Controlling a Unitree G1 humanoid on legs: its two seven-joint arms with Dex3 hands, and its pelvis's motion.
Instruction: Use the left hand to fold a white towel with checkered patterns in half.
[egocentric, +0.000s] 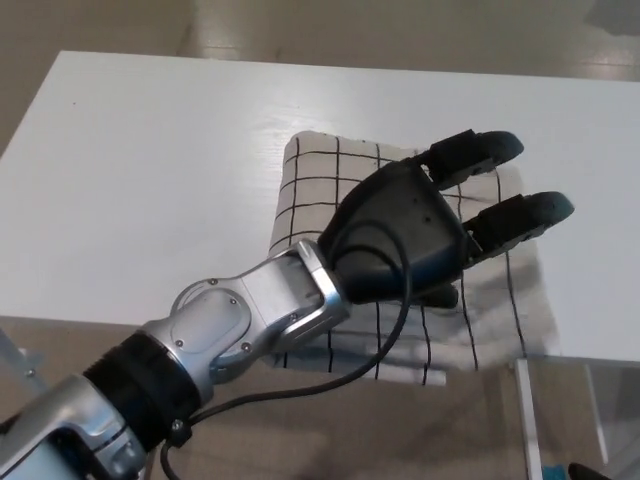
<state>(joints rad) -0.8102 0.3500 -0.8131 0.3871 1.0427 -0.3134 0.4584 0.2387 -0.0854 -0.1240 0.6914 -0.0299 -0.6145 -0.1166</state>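
A white towel with black checks (320, 190) lies folded over on the white table (150, 170), its near edge hanging past the table's front edge. My left hand (430, 235) hovers above the towel's right half, open, with two fingers (480, 152) spread toward the right and nothing held. The arm covers the towel's middle. A fingertip of my right hand just shows at the bottom right edge.
The table's front edge runs along the lower part of the view, with a metal leg (527, 420) at the lower right. A black cable (330, 375) loops under my left forearm. Tan floor lies beyond the table.
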